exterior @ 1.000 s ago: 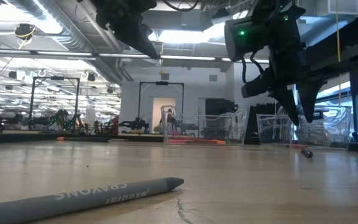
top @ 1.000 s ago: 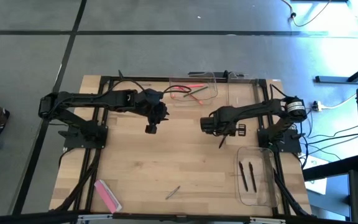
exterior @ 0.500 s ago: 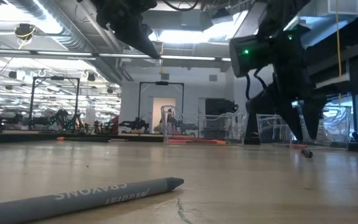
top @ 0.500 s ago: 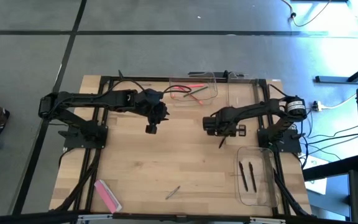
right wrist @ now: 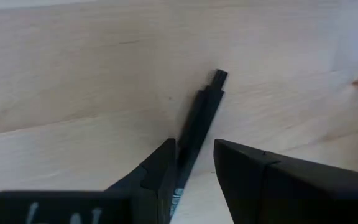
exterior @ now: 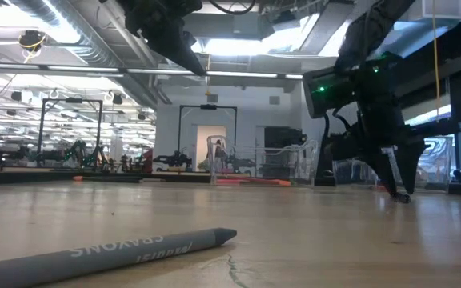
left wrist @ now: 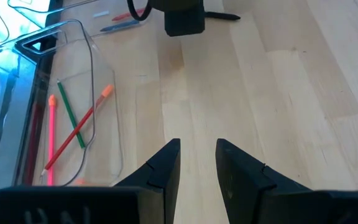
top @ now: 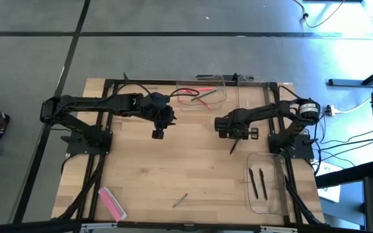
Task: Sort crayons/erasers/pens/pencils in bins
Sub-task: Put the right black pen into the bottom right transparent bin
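A black pen (top: 234, 146) lies flat on the wooden table right of centre; it also shows in the right wrist view (right wrist: 201, 115). My right gripper (top: 233, 137) is low over it, open, its fingertips (right wrist: 196, 152) on either side of the pen's near part; I cannot tell whether they touch it. My left gripper (top: 157, 134) hangs open and empty above the table's middle, near the far bin (top: 203, 94), which holds red, green and pink sticks. A grey crayon (exterior: 110, 252) and a flat pink eraser (top: 112, 202) lie near the front edge.
A clear bin (top: 267, 184) at the near right holds two dark pens. The far bin also shows in the left wrist view (left wrist: 89, 74). Black frame bars (top: 99, 181) run along the table's sides. Bare wood lies between the two arms.
My right gripper has moved toward the table's right edge and come down over the black pen, which stays where it lay.
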